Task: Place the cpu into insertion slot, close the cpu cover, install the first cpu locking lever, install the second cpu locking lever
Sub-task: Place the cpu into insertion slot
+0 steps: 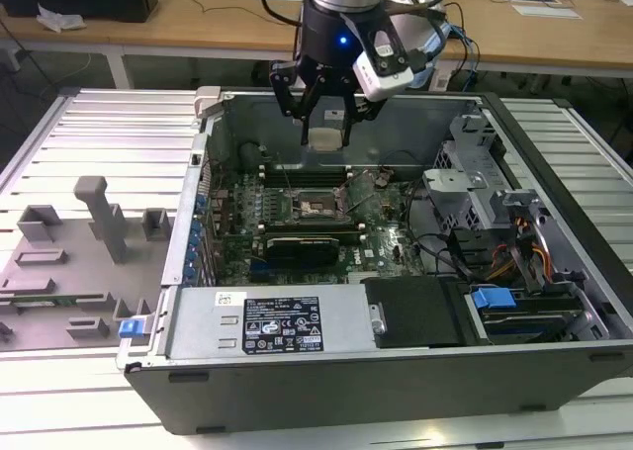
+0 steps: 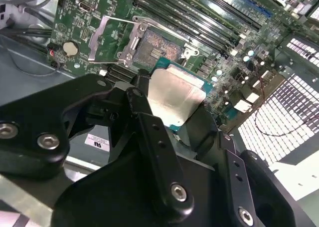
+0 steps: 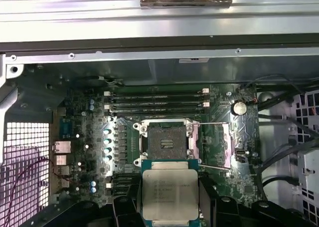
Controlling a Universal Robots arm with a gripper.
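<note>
My gripper point(image 1: 324, 134) hangs over the open computer case, shut on the cpu point(image 1: 324, 137), a flat square chip with a pale silver top. In both wrist views the cpu point(image 3: 169, 194) point(image 2: 174, 97) sits level between the black fingers point(image 2: 144, 112), a short way above the green board. The insertion slot point(image 1: 318, 205) point(image 3: 164, 142) point(image 2: 158, 46) lies bare with its dark centre showing, just ahead of the chip. The cpu cover point(image 3: 220, 146) point(image 2: 115, 41) is swung open beside the slot. Thin locking lever rods point(image 3: 214, 123) stand loose along the cover.
Long memory slots point(image 3: 154, 102) run beside the socket, and a black card point(image 1: 309, 242) lies nearer the case front. The case walls point(image 1: 198, 183) ring the board, with a drive cage point(image 1: 465, 188) and cables at the exterior view's right. A grey fixture tray point(image 1: 69, 262) lies outside at the left.
</note>
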